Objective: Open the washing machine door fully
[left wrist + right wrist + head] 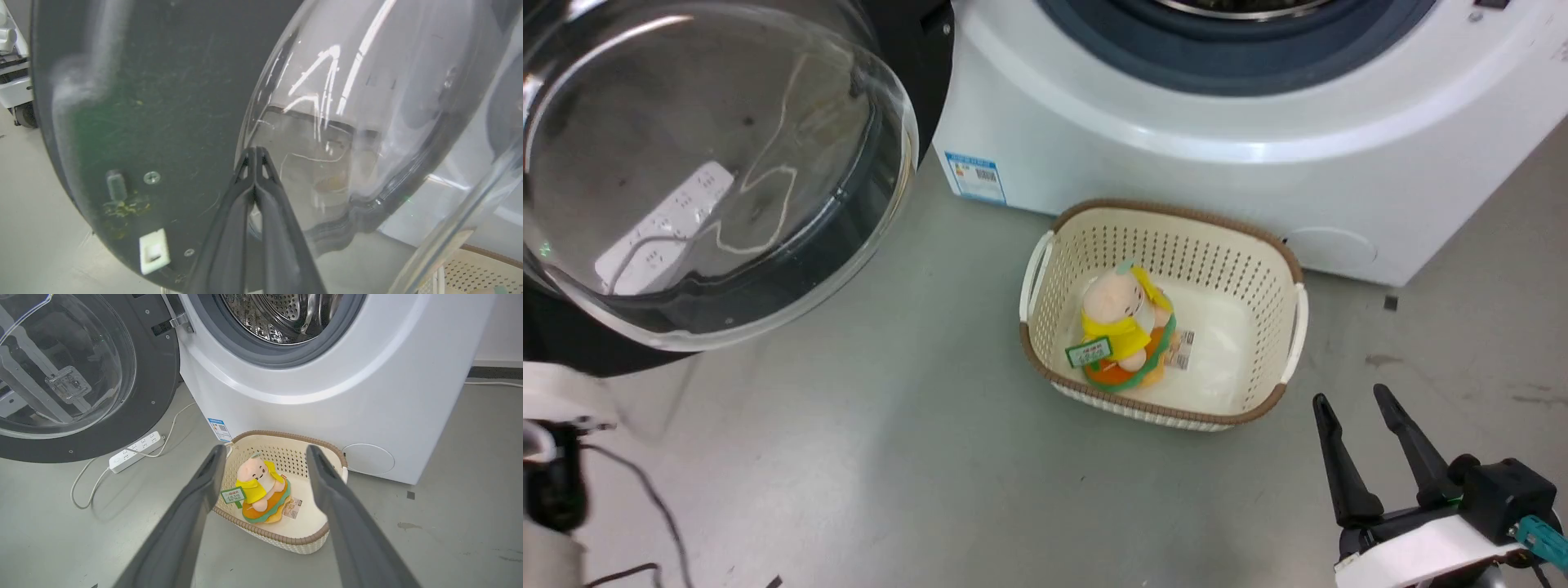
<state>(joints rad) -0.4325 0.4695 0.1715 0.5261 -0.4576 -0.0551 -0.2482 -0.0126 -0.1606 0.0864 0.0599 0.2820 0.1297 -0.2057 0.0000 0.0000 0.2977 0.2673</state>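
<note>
The door [711,171] stood swung wide off the washer [1217,155], out to the left of the head view, with its inner side and bulging glass bowl facing the camera. In the right wrist view the door [151,375] hung from a metal hinge [177,321] at the left edge of the washer [367,396], leaving the grey gasket [245,347] and steel drum [286,314] uncovered. The left gripper [255,157] was pinched closed, its two fingertips together with nothing between them, and lay at the seam where the glass bowl met the black ring of the door [143,102]; whether the tips pressed on the door could not be told. The right gripper [1349,397] sat at the lower right of the head view, well apart from the door, its fingers spread and empty, pointing toward the basket [1168,211]. From its own wrist camera the right gripper [265,449] framed the basket [286,435] between its two splayed fingers. The cream basket stood on the grey floor [890,449] just in front of the washer, near a blue label [974,175] low on the white front. A plush toy [1123,322] in yellow, orange and green sat inside it, with a green tag. The toy [259,486] leaned toward the basket's left side. A white power strip [137,451] lay on the floor below the open door, its cable looping beside it.
</note>
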